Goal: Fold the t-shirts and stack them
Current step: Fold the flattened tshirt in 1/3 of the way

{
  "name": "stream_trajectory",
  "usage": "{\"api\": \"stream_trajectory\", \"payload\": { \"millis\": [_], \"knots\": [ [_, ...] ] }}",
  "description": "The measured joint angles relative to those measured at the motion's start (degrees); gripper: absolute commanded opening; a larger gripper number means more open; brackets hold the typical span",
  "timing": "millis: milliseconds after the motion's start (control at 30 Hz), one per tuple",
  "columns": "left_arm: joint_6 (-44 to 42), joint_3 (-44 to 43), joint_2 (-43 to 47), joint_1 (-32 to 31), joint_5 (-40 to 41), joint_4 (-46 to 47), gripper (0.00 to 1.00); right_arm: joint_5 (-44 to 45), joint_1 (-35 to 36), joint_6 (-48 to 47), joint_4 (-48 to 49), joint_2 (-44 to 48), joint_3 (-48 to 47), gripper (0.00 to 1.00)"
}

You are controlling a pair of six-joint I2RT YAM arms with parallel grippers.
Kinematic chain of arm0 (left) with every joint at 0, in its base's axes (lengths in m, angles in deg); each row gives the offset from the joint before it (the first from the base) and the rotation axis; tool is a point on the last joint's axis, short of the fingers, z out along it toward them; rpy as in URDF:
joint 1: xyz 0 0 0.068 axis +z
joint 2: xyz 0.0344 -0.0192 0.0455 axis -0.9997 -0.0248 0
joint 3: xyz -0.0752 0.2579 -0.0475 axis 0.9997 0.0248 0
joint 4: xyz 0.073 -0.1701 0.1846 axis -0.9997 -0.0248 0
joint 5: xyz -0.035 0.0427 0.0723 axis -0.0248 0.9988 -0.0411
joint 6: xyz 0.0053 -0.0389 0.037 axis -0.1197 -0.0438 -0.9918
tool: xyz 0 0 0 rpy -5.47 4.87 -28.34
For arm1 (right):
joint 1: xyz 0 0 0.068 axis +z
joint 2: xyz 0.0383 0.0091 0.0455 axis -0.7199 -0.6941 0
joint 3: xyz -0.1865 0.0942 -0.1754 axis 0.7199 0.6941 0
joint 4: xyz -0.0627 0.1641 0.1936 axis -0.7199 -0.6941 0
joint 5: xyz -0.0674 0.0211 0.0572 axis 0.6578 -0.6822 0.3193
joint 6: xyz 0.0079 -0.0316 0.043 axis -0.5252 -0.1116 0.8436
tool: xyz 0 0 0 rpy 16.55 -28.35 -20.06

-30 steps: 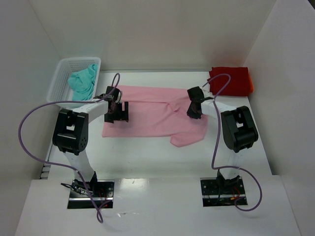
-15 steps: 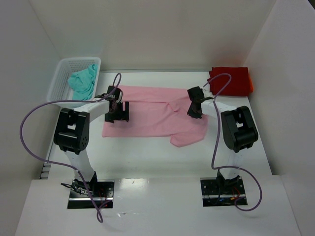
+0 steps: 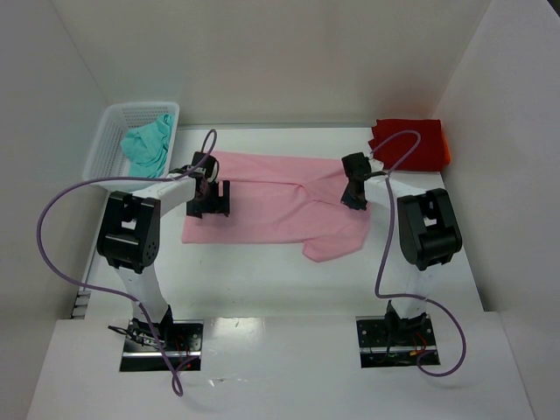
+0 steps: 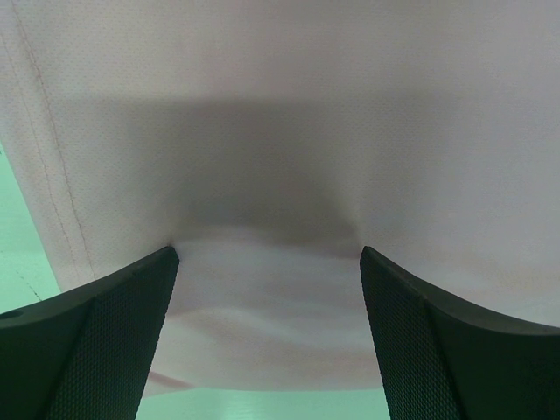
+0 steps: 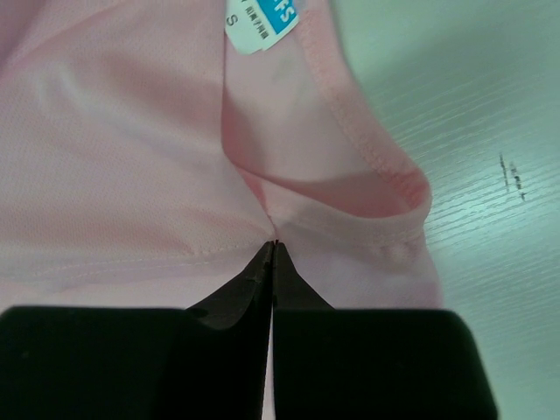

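The pink t-shirt lies spread flat across the middle of the counter. The left fingers stand wide apart low over its left part, gripping nothing. The right fingers are pressed together on a pinch of pink cloth just beside the collar and size tag. The red t-shirt sits folded in the far right corner. The teal t-shirt lies bunched in the white basket at far left.

materials and finish
pink t-shirt: matt fine-knit cloth; basket: white plastic mesh; desk: smooth, faintly grained.
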Motion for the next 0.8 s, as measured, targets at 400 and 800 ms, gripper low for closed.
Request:
{"api": "stream_trajectory", "payload": {
  "millis": [400,800],
  "knots": [
    [0.0,-0.3,-0.2,0.0,0.1,-0.2,0.92,-1.7,-0.5,-1.7,0.1,1.1,0.0,0.65],
    [-0.4,-9.4,1.0,0.2,-1.2,-0.9,0.95,-6.8,-10.0,-5.7,6.8,6.9,-10.7,0.14]
  ]
}}
